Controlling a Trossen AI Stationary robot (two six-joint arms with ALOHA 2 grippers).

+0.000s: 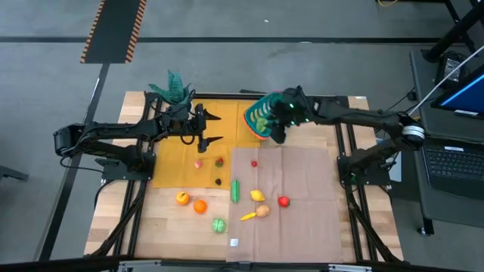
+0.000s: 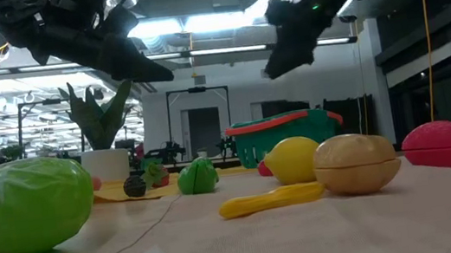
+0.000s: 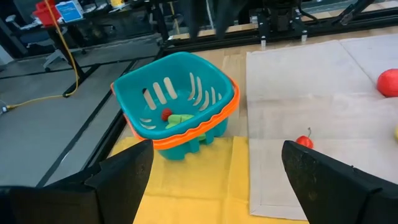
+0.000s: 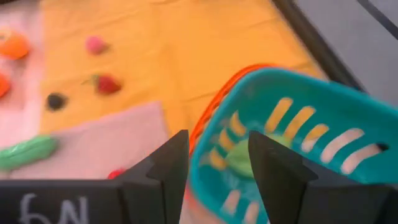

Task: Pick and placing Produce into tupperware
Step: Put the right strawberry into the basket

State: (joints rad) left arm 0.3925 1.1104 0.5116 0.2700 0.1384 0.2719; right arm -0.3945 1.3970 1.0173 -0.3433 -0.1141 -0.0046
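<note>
The teal tupperware with an orange-red rim (image 1: 259,115) (image 3: 177,102) stands on the far right part of a yellow cloth. A red piece and a green piece (image 3: 177,118) lie in it. My right gripper (image 1: 276,134) (image 4: 217,143) hovers above its near rim, slightly open and empty; the low view shows it (image 2: 281,53) clear above the tupperware (image 2: 288,136). My left gripper (image 1: 212,128) (image 3: 217,149) hangs wide open and empty over the yellow cloth, left of the tupperware. Loose produce lies nearer: a pink piece (image 1: 198,162), a strawberry (image 1: 219,161), a cucumber (image 1: 235,190), oranges (image 1: 182,198), a lemon (image 1: 258,196).
A teal potted plant in a white pot (image 1: 172,87) stands at the far left corner of the yellow cloth (image 1: 178,155). A beige cloth (image 1: 295,227) covers the table's right half and carries most produce. A green cabbage (image 1: 218,224) and a white label (image 1: 234,242) lie near the front edge.
</note>
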